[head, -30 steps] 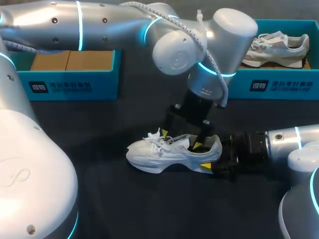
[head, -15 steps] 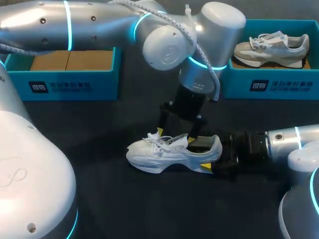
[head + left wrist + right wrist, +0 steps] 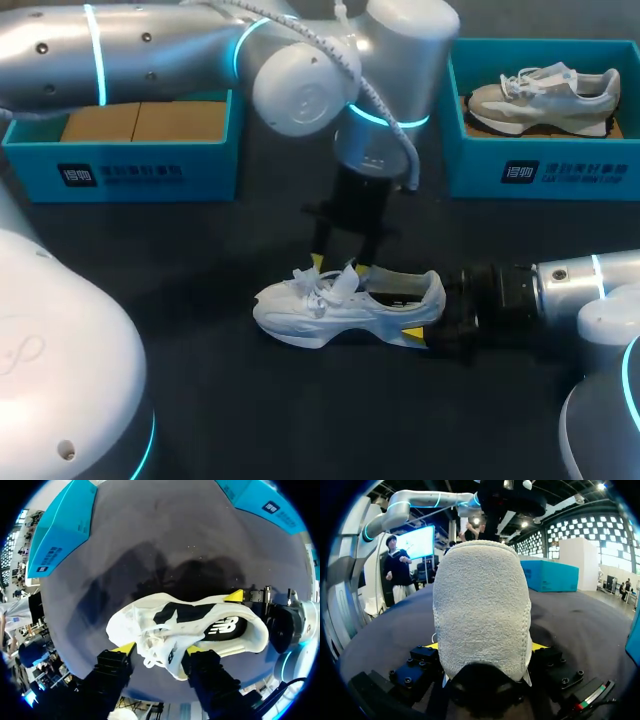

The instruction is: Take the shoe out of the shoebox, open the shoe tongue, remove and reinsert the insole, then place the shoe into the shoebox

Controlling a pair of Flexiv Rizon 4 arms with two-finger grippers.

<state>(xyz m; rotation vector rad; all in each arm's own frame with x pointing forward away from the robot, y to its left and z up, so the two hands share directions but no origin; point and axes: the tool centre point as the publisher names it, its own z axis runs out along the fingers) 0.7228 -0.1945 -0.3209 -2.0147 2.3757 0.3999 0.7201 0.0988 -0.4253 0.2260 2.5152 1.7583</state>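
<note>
The white shoe lies on its sole in the middle of the frame, on the dark surface, out of its box. My right end effector is clenched on the heel from both sides. In its own wrist view the heel fills the space between its yellow tips.

My left end effector hangs over the laces with its fingers spread. The laces and tongue sit between them, and I see no real pinch.

I think the laces are the danger. A loop could catch on a yellow tip. Then a pull up would drag the whole shoe and twist it out of my right hold. A push down could squash the tongue shut instead of opening it.

The room is at the lower middle of the frame, where the surface is bare. Along the top are two blue boxes, the empty shoebox at the upper left and a second box at the upper right holding a grey shoe. My left arm's big joint hangs close to that one.
</note>
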